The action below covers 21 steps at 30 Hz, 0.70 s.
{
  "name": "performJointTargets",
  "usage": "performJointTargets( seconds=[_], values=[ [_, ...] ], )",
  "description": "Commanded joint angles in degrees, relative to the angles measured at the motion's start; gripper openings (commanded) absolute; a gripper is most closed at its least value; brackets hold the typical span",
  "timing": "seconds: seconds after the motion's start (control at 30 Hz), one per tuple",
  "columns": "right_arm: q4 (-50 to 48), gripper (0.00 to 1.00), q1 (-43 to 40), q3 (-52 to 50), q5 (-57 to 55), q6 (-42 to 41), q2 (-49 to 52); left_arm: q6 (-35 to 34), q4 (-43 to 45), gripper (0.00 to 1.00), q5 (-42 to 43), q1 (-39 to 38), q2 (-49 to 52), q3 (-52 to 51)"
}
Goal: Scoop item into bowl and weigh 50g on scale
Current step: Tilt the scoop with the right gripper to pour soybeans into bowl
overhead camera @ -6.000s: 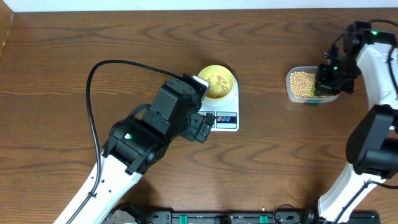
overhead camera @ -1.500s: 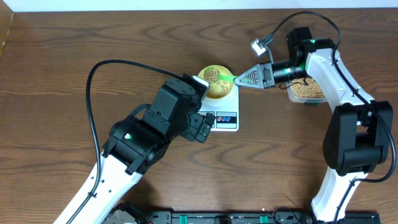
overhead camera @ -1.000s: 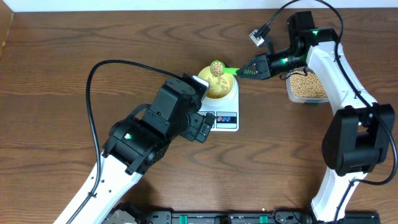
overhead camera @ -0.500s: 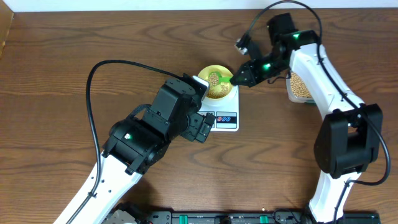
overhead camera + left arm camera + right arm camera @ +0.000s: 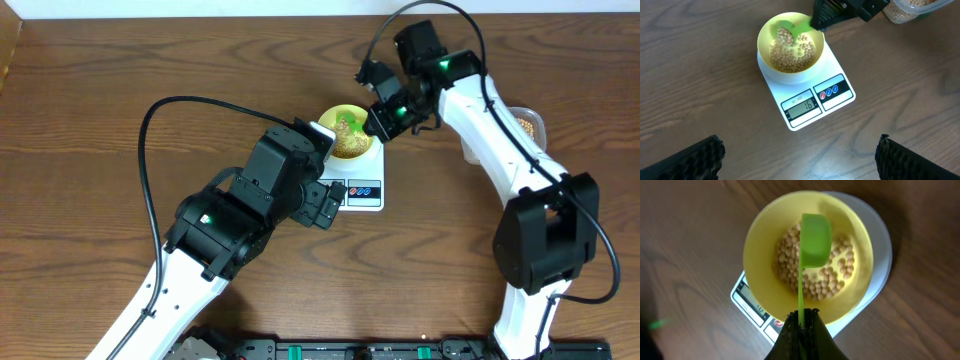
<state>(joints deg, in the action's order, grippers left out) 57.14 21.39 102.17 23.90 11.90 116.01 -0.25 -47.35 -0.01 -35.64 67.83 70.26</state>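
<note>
The pale yellow bowl [image 5: 348, 131] stands on the white scale [image 5: 362, 190] and holds tan beans [image 5: 815, 275]. The bowl [image 5: 790, 46] and scale [image 5: 810, 102] show in the left wrist view; the display reads about 16. My right gripper [image 5: 801, 317] is shut on the handle of a green scoop [image 5: 815, 240], which is turned over above the bowl [image 5: 760, 245]; beans fall from it [image 5: 785, 36]. In the overhead view the right gripper [image 5: 385, 118] is at the bowl's right rim. My left gripper [image 5: 800, 160] is open and empty, hovering in front of the scale [image 5: 752, 302].
A clear plastic tub of beans [image 5: 528, 125] stands to the right, partly hidden by my right arm; it also shows at the left wrist view's top right [image 5: 910, 7]. My left arm [image 5: 240, 210] covers the scale's left side in the overhead view.
My right gripper carried the loaded scoop from the tub leftward to the bowl and tipped it over; beans now drop into the bowl. The left arm has not moved.
</note>
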Motion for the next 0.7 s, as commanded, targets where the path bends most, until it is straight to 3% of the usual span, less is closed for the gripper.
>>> performJointTargets(
  seconds=[0.0, 0.67],
  values=[
    [-0.1, 0.01, 1.3, 3.0, -3.0, -0.7, -2.4, -0.9, 0.0, 0.99, -0.7, 0.2, 0.3, 0.7],
    [5.9, 0.01, 4.7, 8.0, -14.4, 0.6, -5.3, -0.9, 0.0, 0.99, -0.7, 0.2, 0.3, 0.7]
  ],
)
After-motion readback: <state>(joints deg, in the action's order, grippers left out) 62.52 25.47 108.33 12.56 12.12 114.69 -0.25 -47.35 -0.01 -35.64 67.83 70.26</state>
